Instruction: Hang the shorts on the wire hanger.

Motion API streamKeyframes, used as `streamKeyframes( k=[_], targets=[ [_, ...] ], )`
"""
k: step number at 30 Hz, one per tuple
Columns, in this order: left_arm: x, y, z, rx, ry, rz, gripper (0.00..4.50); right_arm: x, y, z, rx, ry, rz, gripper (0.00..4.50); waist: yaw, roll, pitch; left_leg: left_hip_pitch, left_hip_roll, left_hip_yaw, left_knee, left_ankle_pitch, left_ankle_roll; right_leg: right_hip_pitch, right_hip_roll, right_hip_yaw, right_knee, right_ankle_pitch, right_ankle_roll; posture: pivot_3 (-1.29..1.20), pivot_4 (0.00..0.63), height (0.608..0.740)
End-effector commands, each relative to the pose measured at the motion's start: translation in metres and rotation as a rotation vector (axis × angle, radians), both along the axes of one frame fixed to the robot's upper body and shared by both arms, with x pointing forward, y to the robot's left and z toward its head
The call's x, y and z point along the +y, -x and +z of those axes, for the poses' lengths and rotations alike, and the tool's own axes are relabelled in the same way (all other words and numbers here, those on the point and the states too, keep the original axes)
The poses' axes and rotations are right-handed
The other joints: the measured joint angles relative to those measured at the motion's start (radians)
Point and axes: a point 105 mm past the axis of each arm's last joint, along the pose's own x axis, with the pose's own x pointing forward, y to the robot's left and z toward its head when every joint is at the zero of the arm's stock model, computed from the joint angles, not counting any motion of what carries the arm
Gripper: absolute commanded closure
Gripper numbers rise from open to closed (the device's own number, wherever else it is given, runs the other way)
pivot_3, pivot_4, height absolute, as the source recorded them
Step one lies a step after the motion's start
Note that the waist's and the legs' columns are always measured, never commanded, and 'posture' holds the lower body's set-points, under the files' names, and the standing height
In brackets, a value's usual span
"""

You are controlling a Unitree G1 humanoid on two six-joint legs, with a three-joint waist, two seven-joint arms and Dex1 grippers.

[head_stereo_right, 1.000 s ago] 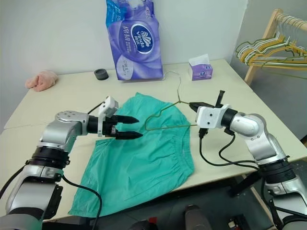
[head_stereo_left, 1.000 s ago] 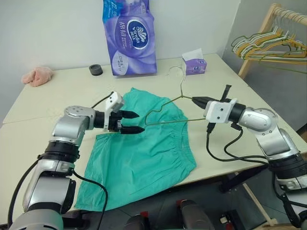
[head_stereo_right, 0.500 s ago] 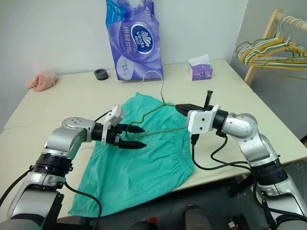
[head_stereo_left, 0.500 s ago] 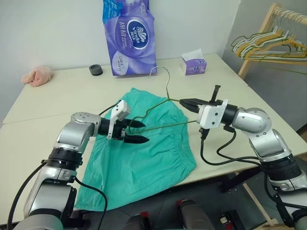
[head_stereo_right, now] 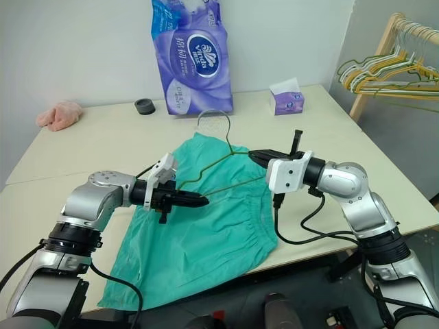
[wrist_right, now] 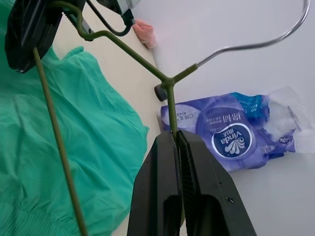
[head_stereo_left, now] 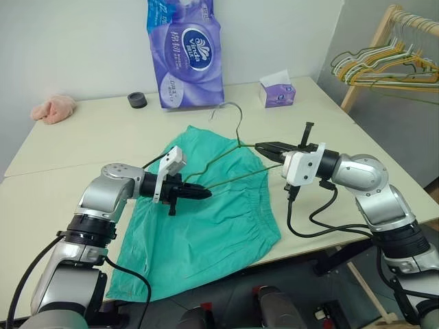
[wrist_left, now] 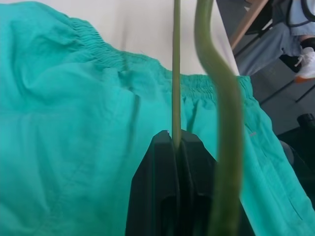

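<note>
Your left claw (head_stereo_left: 204, 194) is pinched shut on the hanger (head_stereo_left: 230, 161), gripping the lower wire at its far-left corner; the left wrist view shows the thin wire caught right between the fingertips, with the other wire running just beside them. Your right claw (head_stereo_left: 262, 146) is also closed tight on the hanger, clamped on one shoulder wire just below the junction under the hook. So the hanger is held in the air between the two claws, hook up and tilted towards the back of the table (head_stereo_left: 103, 130).

The shorts (head_stereo_left: 206, 226) lie flat and wrinkled on the table directly under both claws and the hanger, not touching the wire. Their waistband (head_stereo_left: 254, 199) sits below and just in front of the right claw; one leg end spills over the near table edge, below and on the near side of the left claw.

Room to move: beyond the hook stands the purple pack (head_stereo_left: 185, 55), near but apart from the hook tip. A tissue box (head_stereo_left: 277, 90) sits past the right claw, well apart. Off to that claw's outer side, past the table edge, is a rack (head_stereo_left: 384, 41) of hangers. A black ring (head_stereo_left: 137, 100) and a pink cloth (head_stereo_left: 53, 108) lie well beyond the left claw.
</note>
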Motion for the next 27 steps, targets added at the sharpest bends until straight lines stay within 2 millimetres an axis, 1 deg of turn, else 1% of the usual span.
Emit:
streamKeyframes(
  k=[1,2,3,5,7,8,10,12,14,16,18,19,21,22,24,25,27],
  targets=[
    [-0.004,0.0,0.013,-0.051,0.023,0.005,4.47,0.001,0.011,0.004,-0.01,0.033,0.052,4.5,0.001,0.0,0.0,0.0,0.0,0.0,0.0,0.0,0.0,0.0,0.0,0.0,0.0,0.0,0.0,-0.28,0.087,0.74],
    [-0.004,-0.001,0.014,-0.055,0.022,0.016,4.5,0.0,0.012,0.002,0.0,0.04,0.055,3.98,0.002,0.0,0.0,0.0,0.0,0.0,0.0,0.0,0.0,0.0,0.0,0.0,0.0,0.0,0.0,-0.28,0.087,0.74],
    [-0.004,-0.004,0.014,-0.067,0.021,0.038,4.5,-0.002,0.013,0.001,0.019,0.041,0.052,3.8,0.002,0.0,0.0,0.0,0.0,0.0,0.0,0.0,0.0,0.0,0.0,0.0,0.0,0.0,0.0,-0.28,0.087,0.74],
    [-0.002,-0.014,0.015,-0.105,0.012,0.097,4.5,-0.008,0.014,0.001,0.096,0.006,0.032,3.09,0.003,0.0,0.0,0.0,0.0,0.0,0.0,0.0,0.0,0.0,0.0,0.0,0.0,0.0,0.0,-0.28,0.087,0.74],
    [0.0,-0.019,0.016,-0.144,-0.001,0.127,4.5,-0.018,0.016,0.002,0.193,-0.015,-0.004,2.41,0.003,0.0,0.0,0.0,0.0,0.0,0.0,0.0,0.0,0.0,-0.001,0.0,0.0,0.0,0.0,-0.28,0.087,0.74],
    [-0.001,-0.018,0.018,-0.162,-0.003,0.124,4.5,-0.03,0.015,0.001,0.27,-0.02,-0.05,2.09,0.005,0.0,0.0,0.0,0.0,0.0,0.0,0.0,0.0,0.0,-0.001,0.0,0.0,0.0,0.0,-0.28,0.087,0.74],
    [-0.003,-0.015,0.02,-0.192,-0.015,0.099,4.5,-0.047,0.015,-0.002,0.408,-0.036,-0.124,1.39,0.009,0.0,0.0,0.0,0.0,0.0,0.001,0.0,0.0,0.0,-0.001,0.0,0.0,0.0,0.0,-0.28,0.087,0.74],
    [-0.004,-0.008,0.019,-0.22,-0.046,0.045,4.5,-0.056,0.015,-0.007,0.517,-0.043,-0.19,0.64,0.013,0.0,0.0,0.0,0.0,0.0,0.001,0.0,0.0,0.001,-0.002,0.0,0.0,0.0,0.0,-0.28,0.087,0.74],
    [-0.005,0.0,0.017,-0.242,-0.084,-0.016,4.5,-0.063,0.012,-0.012,0.596,-0.052,-0.265,0.02,0.013,0.0,0.0,0.0,0.001,0.0,0.0,0.0,0.0,0.0,-0.003,0.0,0.0,0.0,0.0,-0.28,0.088,0.74],
    [-0.004,0.005,0.017,-0.266,-0.121,-0.064,4.5,-0.063,0.012,-0.016,0.677,-0.066,-0.293,0.02,0.011,0.0,0.0,0.0,0.001,0.0,0.0,-0.001,0.0,0.0,-0.003,0.0,0.0,0.0,-0.001,-0.28,0.087,0.74],
    [-0.005,0.006,0.018,-0.282,-0.134,-0.086,4.5,-0.058,0.015,-0.021,0.742,-0.043,-0.287,0.02,0.011,0.0,0.0,0.0,0.001,0.0,0.0,-0.001,0.0,0.0,-0.002,0.0,0.0,-0.001,-0.001,-0.29,0.086,0.74],
    [-0.006,0.006,0.019,-0.286,-0.134,-0.089,4.5,-0.056,0.015,-0.023,0.754,-0.035,-0.286,0.02,0.011,0.0,0.0,0.0,0.001,0.0,0.0,-0.001,0.0,0.0,-0.002,0.0,0.0,-0.001,-0.001,-0.29,0.086,0.74],
    [-0.006,0.005,0.018,-0.302,-0.158,-0.104,4.5,-0.055,0.01,-0.025,0.744,-0.013,-0.313,0.02,0.011,0.0,0.0,0.0,0.001,0.0,0.0,-0.001,0.0,0.0,-0.002,0.0,0.0,-0.001,-0.001,-0.28,0.083,0.74],
    [-0.006,0.005,0.017,-0.308,-0.17,-0.107,4.5,-0.056,0.01,-0.023,0.746,-0.001,-0.314,0.02,0.011,0.0,0.0,0.0,0.001,0.0,0.0,-0.001,0.0,0.0,-0.002,0.0,0.0,-0.001,-0.001,-0.27,0.081,0.74],
    [-0.005,0.004,0.014,-0.313,-0.188,-0.104,4.5,-0.06,0.018,-0.016,0.77,0.024,-0.287,0.02,0.018,0.0,0.0,0.0,0.001,0.0,0.0,-0.001,0.0,0.0,-0.002,0.0,0.0,-0.001,-0.001,-0.27,0.079,0.74],
    [-0.004,0.004,0.012,-0.316,-0.2,-0.099,4.5,-0.066,0.022,-0.01,0.784,0.026,-0.286,0.02,0.023,0.0,0.0,0.0,0.001,0.0,0.0,-0.001,0.0,0.0,-0.002,-0.001,0.0,-0.001,-0.001,-0.27,0.079,0.74],
    [0.0,0.002,0.009,-0.323,-0.224,-0.082,4.5,-0.08,0.037,-0.001,0.84,0.047,-0.269,0.02,0.032,0.0,0.0,-0.001,0.001,0.0,0.0,-0.001,0.0,0.0,-0.002,-0.001,0.0,-0.001,-0.001,-0.26,0.078,0.74]
  ],
)
